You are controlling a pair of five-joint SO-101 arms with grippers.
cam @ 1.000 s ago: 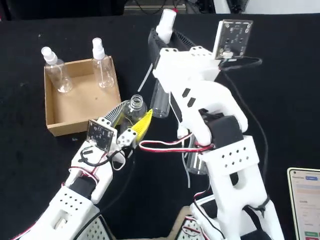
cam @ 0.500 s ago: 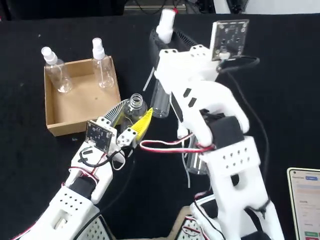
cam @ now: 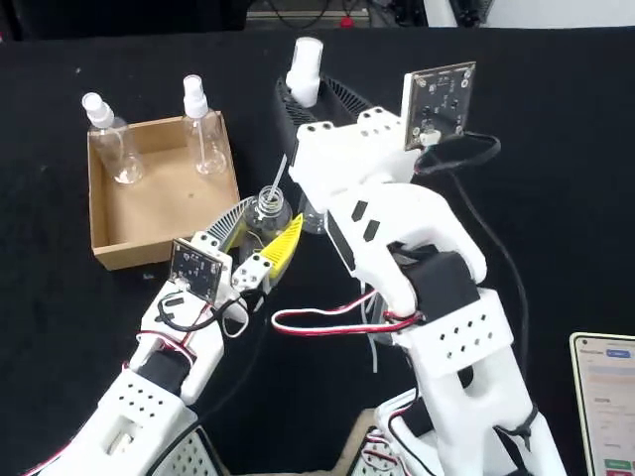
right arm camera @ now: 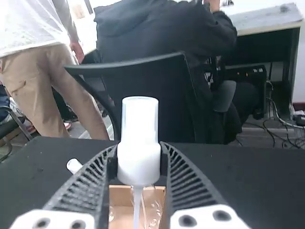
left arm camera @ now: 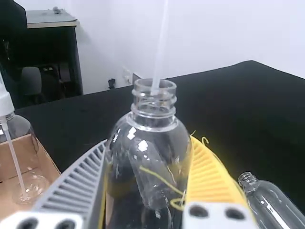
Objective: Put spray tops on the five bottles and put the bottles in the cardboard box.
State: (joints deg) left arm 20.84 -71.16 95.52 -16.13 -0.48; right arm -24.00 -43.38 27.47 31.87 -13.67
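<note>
My left gripper (cam: 264,220) is shut on an upright clear open bottle (left arm camera: 150,157), held between a grey and a yellow finger (left arm camera: 209,179). Above it my right gripper (cam: 306,94) is shut on a white spray top (right arm camera: 138,143), whose thin tube (left arm camera: 159,47) dips into the bottle's neck (cam: 270,201). The cardboard box (cam: 159,203) sits at the back left. Two capped bottles (cam: 115,144) (cam: 204,134) stand along its far side. Another open bottle (left arm camera: 267,202) lies on the table beside the held one.
The black table runs to the right of the arms. A device with a lit screen (cam: 605,402) lies at the front right edge. Red and white cables (cam: 327,317) hang between the arms. Behind the table, one person stands and another sits in a chair (right arm camera: 143,90).
My right arm has swung left with the spray top, and its tube now sits in the mouth of the bottle held by my left gripper. The left arm has stayed put.
</note>
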